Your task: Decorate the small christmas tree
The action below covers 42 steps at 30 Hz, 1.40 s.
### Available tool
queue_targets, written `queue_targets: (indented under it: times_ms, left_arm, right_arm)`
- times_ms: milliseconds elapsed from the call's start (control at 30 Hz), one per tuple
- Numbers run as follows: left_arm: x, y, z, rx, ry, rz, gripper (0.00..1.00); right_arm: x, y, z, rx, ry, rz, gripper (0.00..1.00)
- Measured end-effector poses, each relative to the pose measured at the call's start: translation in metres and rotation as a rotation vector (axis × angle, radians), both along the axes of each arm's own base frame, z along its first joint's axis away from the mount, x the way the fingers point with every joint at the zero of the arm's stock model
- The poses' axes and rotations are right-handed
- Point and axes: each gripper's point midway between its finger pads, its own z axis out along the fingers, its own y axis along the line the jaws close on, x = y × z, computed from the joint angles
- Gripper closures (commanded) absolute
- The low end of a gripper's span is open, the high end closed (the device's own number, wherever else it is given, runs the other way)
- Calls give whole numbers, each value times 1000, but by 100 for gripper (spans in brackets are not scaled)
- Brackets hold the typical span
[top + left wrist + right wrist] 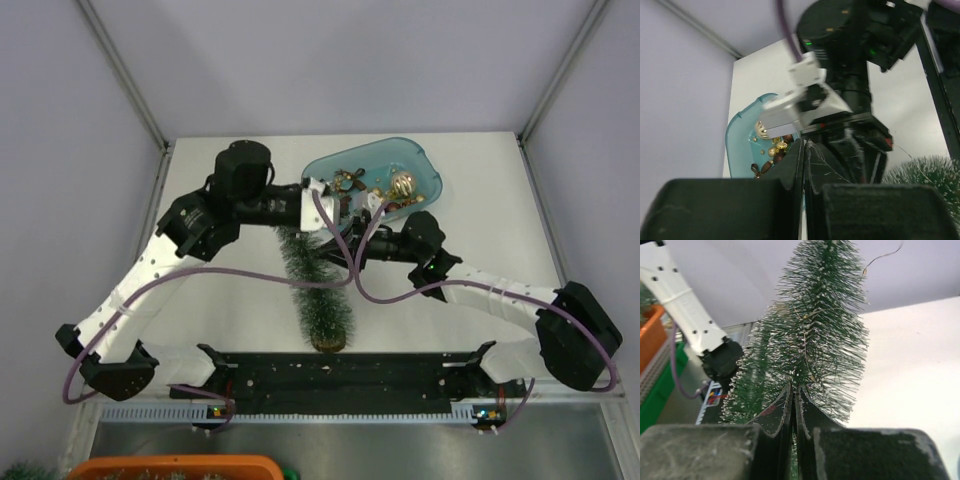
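the small christmas tree (pixel 320 298) stands upright on the table, brown base down. the left gripper (pixel 804 146) and the right gripper (pixel 792 390) are close together at the tree, the right one below its tip, each with fingers pressed tight together. a translucent blue tray (pixel 425 162) holding gold ornaments (pixel 402 183) sits just beyond the tree. a thin wire (pixel 883 255) curls off the tree near its tip.

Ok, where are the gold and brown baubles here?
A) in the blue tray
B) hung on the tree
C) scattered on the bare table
A: the baubles lie together inside the blue tray, at the far side of the table past the small christmas tree.
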Motion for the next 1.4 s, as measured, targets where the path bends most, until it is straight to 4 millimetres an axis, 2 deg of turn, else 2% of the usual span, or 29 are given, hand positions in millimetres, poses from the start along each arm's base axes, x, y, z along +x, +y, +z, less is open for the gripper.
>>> queue_targets:
  times_ms: [133,367,433,600,800,933,1067,1267,1400]
  left_arm:
    - [-32,-2,-23,162,-138,-105,100]
    - [-47,21,-54,370,-337,-153,100]
    - [-51,27,-57,403,-380,-160,100]
    - [-54,41,-52,400,-435,-109,100]
    - [-63,63,-75,341,-337,22,100]
    - [-60,69,-85,257,-220,153,100]
    - [-50,68,-93,173,-108,287,100]
    - [-18,75,-107,54,29,558,99]
    - [4,91,-102,-39,104,725,97]
  right_arm:
    - [17,-4,-4,-29,15,-112,100]
    - [37,-9,-7,-54,56,-236,100]
    - [40,-11,-6,-53,61,-258,100]
    - [42,-18,5,-30,56,-302,100]
    - [38,-37,29,38,11,-348,100]
    - [35,-44,36,75,-13,-358,100]
    - [32,-46,34,107,-7,-353,100]
    - [27,-53,19,141,44,-348,100]
    - [25,-60,14,180,72,-345,100]
